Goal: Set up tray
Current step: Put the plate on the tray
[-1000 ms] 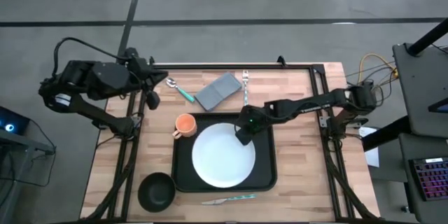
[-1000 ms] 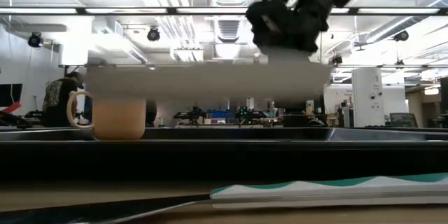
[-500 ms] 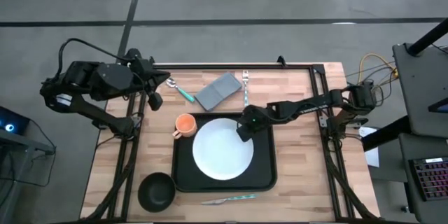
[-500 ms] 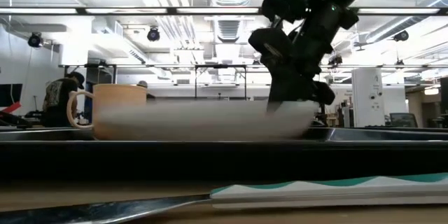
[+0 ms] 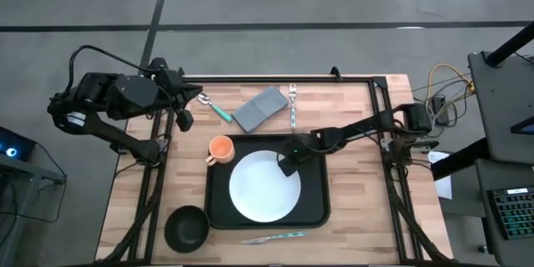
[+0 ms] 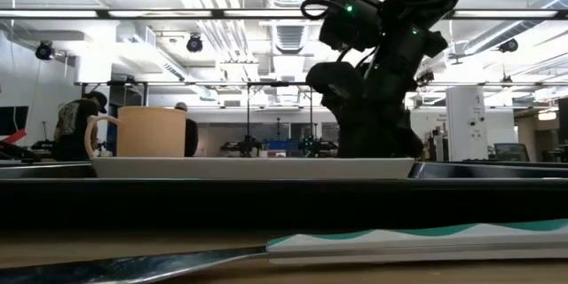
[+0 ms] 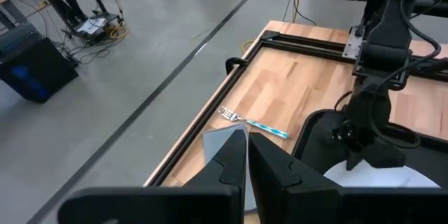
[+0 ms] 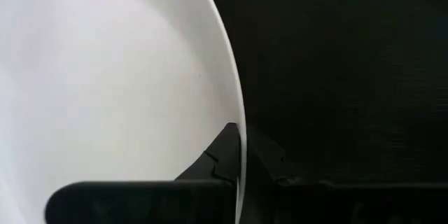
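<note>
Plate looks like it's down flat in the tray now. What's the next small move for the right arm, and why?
Probably open the right gripper and lift clear. It is shut on the rim of the white plate, which in the low view lies level inside the black tray beside the orange mug, so nothing seems left to hold. The left gripper waits shut off the table's far left corner.

Large flat black rectangular tray (image 5: pixel 314 210) holds round plain white plate (image 5: pixel 264 186) and orange mug (image 5: pixel 220 148). Off the tray: small glossy black bowl (image 5: pixel 185 227), grey folded cloth napkin (image 5: pixel 260 108), teal-handled silver spoon (image 5: pixel 215 108), fork (image 5: pixel 293 104) and knife (image 5: pixel 272 238). Light wood-plank table (image 5: pixel 355 113), black frame.
</note>
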Motion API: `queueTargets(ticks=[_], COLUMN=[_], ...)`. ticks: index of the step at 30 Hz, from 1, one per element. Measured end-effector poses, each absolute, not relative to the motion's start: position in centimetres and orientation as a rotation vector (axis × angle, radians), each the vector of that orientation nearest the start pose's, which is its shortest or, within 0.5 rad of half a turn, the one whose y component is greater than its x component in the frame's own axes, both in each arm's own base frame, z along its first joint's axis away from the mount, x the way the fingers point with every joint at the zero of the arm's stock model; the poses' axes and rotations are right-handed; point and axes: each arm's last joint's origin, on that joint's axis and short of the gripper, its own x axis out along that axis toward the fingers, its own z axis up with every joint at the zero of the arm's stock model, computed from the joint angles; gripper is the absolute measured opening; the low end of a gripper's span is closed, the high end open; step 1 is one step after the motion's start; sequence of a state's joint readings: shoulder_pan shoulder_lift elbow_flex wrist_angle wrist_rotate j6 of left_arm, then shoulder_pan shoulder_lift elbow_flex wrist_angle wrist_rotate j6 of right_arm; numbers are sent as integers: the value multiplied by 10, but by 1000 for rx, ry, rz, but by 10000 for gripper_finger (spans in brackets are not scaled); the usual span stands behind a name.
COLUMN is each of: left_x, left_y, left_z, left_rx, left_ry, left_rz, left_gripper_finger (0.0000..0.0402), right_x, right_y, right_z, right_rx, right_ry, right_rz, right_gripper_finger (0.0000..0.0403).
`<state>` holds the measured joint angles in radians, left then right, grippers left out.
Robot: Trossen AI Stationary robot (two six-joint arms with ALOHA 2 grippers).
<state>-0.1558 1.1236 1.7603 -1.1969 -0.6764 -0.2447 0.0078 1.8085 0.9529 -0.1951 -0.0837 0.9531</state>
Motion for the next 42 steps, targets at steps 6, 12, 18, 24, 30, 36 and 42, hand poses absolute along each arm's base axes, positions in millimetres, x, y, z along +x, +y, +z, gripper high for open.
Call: queueTargets(ticks=[6, 12, 18, 24, 30, 36, 42], left_x=[145, 145, 145, 145, 146, 146, 145], left_y=[-4, -5, -5, -5, -6, -6, -6], left_z=[487, 487, 487, 487, 487, 487, 485], left_rx=[-6, -11, -11, -13, -27, -17, 28], left_ry=[452, 456, 455, 457, 467, 471, 499], left_rz=[563, 546, 545, 539, 494, 486, 478], left_gripper_finger=[0, 0, 0, 0, 0, 0, 0], right_x=[341, 335, 334, 335, 337, 341, 336], right_y=[5, 1, 1, -5, -11, -11, -11], right_z=[136, 140, 143, 144, 145, 150, 173], right_rx=[858, 842, 824, 829, 849, 878, 861], right_ry=[997, 1027, 1032, 1014, 985, 974, 971], right_rz=[-394, -416, -396, -405, -409, -386, -372], right_gripper_finger=[8, 8, 8, 9, 17, 48, 75])
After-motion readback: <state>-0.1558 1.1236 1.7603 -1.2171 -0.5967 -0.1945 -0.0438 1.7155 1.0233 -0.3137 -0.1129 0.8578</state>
